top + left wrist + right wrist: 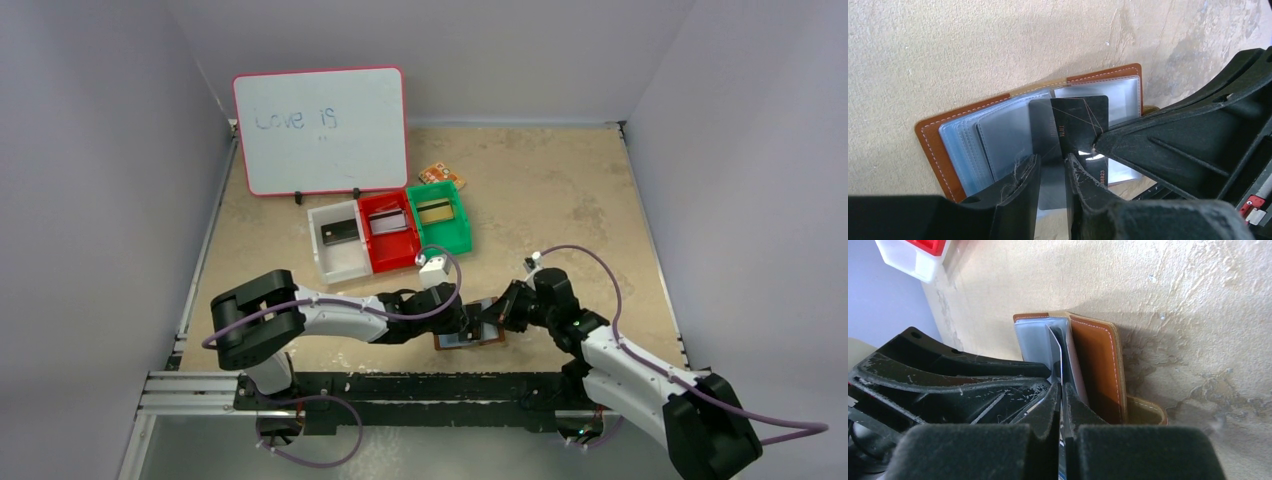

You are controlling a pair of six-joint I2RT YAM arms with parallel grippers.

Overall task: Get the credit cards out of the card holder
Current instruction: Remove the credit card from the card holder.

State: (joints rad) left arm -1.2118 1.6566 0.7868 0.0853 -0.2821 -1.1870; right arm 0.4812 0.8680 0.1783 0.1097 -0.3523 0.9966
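Observation:
The brown card holder [450,343] lies open on the table near the front, between both grippers. In the left wrist view its brown cover [930,145] frames pale clear pockets, and a dark credit card [1073,117] sticks partly out of them. My left gripper [1053,161] is low over the holder with its jaws a narrow gap apart, and the card shows flat in that gap. My right gripper [1061,390] is shut on the thin edge of the dark card [1055,352] beside the brown cover [1095,360]. Both grippers meet over the holder in the top view: left [466,322], right [497,318].
A white bin [322,262], a red bin [376,258] and a green bin [460,232] stand in a row behind, each with a card inside. A whiteboard [322,130] stands at the back. An orange patterned packet [435,172] lies behind the green bin. The holder's snap tab [1145,412] points right.

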